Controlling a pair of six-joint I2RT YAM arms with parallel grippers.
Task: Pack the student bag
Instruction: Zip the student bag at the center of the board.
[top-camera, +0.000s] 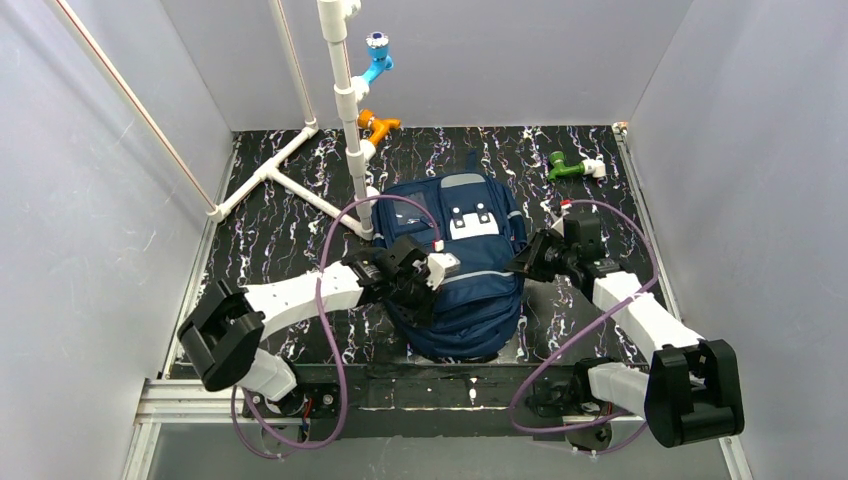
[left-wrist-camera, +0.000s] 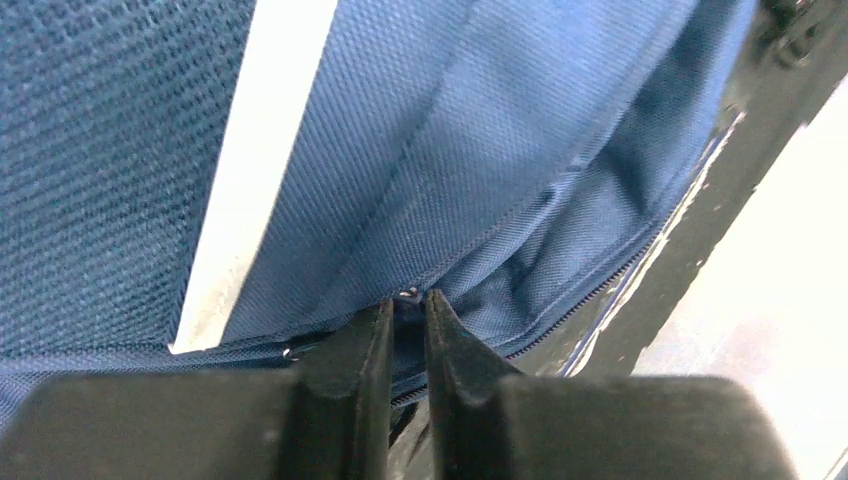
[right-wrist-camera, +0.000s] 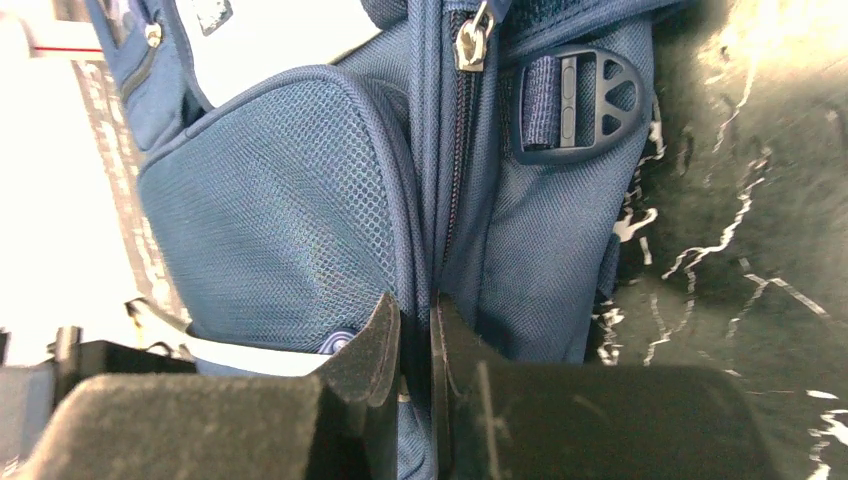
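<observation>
The student bag (top-camera: 460, 290), a navy backpack with a white dotted patch, lies flat in the middle of the table. My left gripper (top-camera: 428, 275) is at the bag's left side. In the left wrist view it (left-wrist-camera: 408, 305) is shut on a fold of the bag's blue fabric (left-wrist-camera: 480, 150) beside a zip line, next to a pale stripe (left-wrist-camera: 260, 170). My right gripper (top-camera: 527, 258) is at the bag's right edge. In the right wrist view it (right-wrist-camera: 415, 315) is shut on the seam of the bag (right-wrist-camera: 290, 220) below a silver zip pull (right-wrist-camera: 470, 42) and a strap buckle (right-wrist-camera: 580, 100).
A white pipe frame (top-camera: 340, 90) stands at the back left, with a blue fitting (top-camera: 377, 60) and an orange fitting (top-camera: 378, 125) on it. A green fitting (top-camera: 568, 166) lies at the back right. Grey walls enclose the black marbled table (top-camera: 270, 230).
</observation>
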